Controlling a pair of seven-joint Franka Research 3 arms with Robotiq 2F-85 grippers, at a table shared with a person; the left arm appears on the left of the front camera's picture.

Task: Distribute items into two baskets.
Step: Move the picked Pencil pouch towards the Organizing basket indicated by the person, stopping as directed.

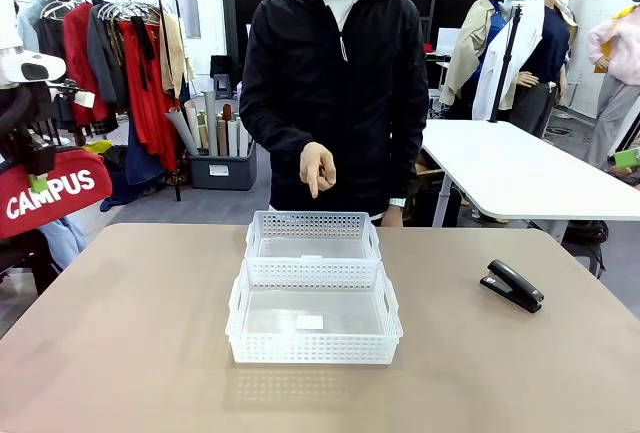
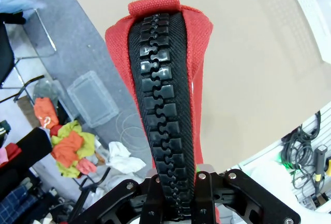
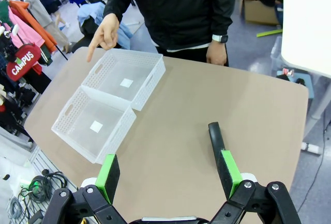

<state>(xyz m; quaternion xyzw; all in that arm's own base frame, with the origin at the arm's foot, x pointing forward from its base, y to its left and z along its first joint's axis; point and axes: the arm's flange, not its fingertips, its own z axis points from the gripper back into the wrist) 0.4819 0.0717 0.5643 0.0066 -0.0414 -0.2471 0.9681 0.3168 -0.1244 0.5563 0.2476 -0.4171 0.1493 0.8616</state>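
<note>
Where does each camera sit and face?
Front: between the arms, facing the person across the table; left gripper holds the pouch.
Left wrist: along the shut left gripper, down the pouch's zip.
Right wrist: above the table, over its open right gripper, toward baskets.
Shared: front and right wrist show baskets, pouch, pointing hand.

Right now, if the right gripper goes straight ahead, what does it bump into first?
The right gripper would probably hit the bare table first. The black stapler seems to lie by one fingertip, so maybe that; depth is unclear.
</note>
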